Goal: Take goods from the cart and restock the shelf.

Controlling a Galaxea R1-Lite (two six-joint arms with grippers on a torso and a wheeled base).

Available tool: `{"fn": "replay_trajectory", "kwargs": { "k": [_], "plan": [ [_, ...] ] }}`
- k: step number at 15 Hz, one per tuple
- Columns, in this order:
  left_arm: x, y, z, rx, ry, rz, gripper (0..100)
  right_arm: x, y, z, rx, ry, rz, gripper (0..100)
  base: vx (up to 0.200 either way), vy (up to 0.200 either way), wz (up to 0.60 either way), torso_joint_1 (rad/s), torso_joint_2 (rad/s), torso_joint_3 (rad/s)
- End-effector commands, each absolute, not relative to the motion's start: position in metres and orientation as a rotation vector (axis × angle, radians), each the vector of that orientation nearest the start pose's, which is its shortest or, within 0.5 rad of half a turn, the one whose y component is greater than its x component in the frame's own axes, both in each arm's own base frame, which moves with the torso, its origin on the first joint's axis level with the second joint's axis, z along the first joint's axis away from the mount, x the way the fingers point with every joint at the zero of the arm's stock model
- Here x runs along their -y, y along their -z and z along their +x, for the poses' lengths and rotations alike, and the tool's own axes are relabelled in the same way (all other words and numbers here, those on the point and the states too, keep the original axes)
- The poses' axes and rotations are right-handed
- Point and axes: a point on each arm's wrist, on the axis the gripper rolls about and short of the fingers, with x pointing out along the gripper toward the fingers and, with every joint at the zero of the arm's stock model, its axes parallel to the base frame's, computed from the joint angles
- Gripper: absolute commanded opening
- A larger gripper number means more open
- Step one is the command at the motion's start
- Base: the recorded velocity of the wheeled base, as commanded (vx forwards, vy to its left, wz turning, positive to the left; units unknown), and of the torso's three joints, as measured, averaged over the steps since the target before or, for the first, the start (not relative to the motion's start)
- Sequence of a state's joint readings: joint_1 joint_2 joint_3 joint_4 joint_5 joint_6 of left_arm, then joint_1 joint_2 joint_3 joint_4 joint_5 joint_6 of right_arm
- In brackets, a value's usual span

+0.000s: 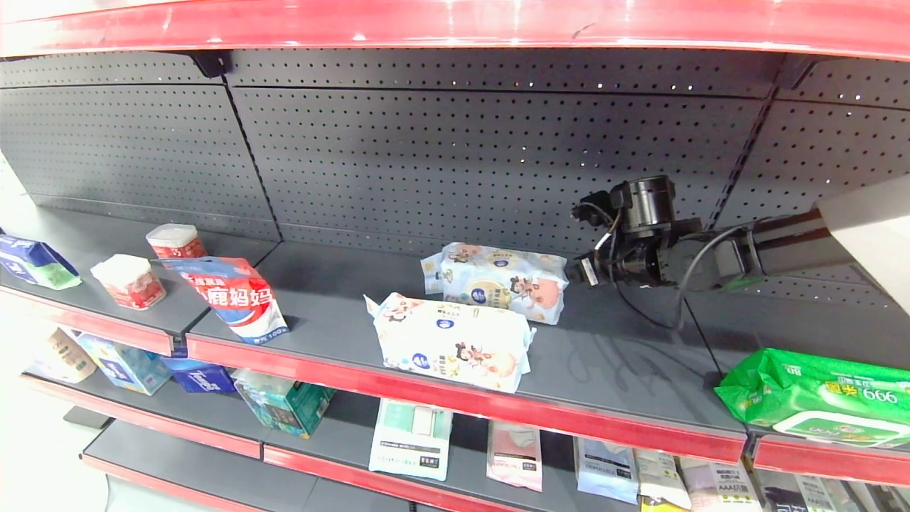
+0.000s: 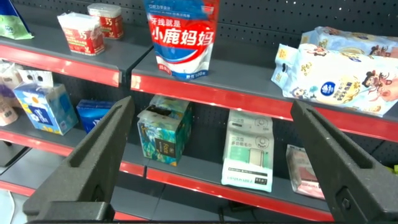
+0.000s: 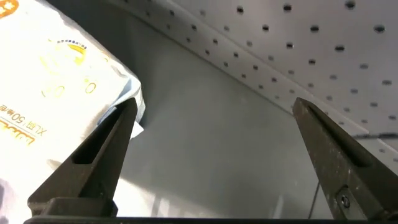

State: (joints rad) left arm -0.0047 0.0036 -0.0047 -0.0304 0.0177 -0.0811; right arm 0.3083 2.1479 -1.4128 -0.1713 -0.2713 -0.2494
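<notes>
The right gripper (image 3: 214, 146) is over the shelf (image 1: 611, 355) with its fingers (image 3: 93, 168) wide apart and nothing between them. The rear pack (image 1: 501, 281) lies flat just beyond one fingertip. Its crimped end flap is right at that finger, but whether the two touch cannot be told. The other finger hangs over bare shelf, close to the pegboard (image 3: 298, 43). The front pack (image 1: 451, 341) lies further from these fingers, at the shelf's front lip.

The left gripper (image 2: 211, 149) is held off the shelf front, its fingers (image 2: 93, 162) also spread and empty. The front pack sits above and beyond one fingertip and a pouch (image 2: 180, 37) stands above and beyond the other.

Both packs look like soft goods in thin printed film. They are probably light for their bulk, will squash under pressure and are likely to be slick. A squeeze should sink in before it holds, so the fingers would have to close well past first contact. The end flap is the poorest place to hold, since it is thin, floppy and could slip or tear.

The better grip is probably across the body's shorter width near the middle, with the fingers on the flat faces. A grip near one end would likely let the far end sag and drag on the shelf.
</notes>
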Motion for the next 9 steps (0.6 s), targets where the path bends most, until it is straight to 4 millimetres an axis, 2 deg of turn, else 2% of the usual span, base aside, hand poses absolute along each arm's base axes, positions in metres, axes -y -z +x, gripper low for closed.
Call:
{"fn": "replay_trajectory", "kwargs": {
  "k": [1, 3, 5, 8, 9],
  "plan": [
    [-0.001, -0.08, -0.023, 0.031, -0.013, -0.082, 100, -0.125, -0.132, 0.412, -0.543, -0.105, -0.409, 100, 0.0, 0.0, 0.0, 0.0, 0.0, 0.0],
    [-0.001, -0.08, -0.023, 0.031, -0.013, -0.082, 100, -0.117, -0.138, 0.408, -0.546, -0.076, -0.408, 100, 0.0, 0.0, 0.0, 0.0, 0.0, 0.0],
    [-0.001, -0.08, -0.023, 0.031, -0.013, -0.082, 100, -0.101, -0.151, 0.391, -0.548, -0.024, -0.405, 100, 0.0, 0.0, 0.0, 0.0, 0.0, 0.0],
    [-0.001, -0.08, -0.023, 0.031, -0.013, -0.082, 100, -0.077, -0.164, 0.345, -0.575, 0.018, -0.357, 100, 0.0, 0.0, 0.0, 0.0, 0.0, 0.0],
    [-0.001, -0.08, -0.023, 0.031, -0.013, -0.082, 100, -0.071, -0.169, 0.319, -0.574, 0.033, -0.31, 100, 0.0, 0.0, 0.0, 0.0, 0.0, 0.0]
  ]
}}
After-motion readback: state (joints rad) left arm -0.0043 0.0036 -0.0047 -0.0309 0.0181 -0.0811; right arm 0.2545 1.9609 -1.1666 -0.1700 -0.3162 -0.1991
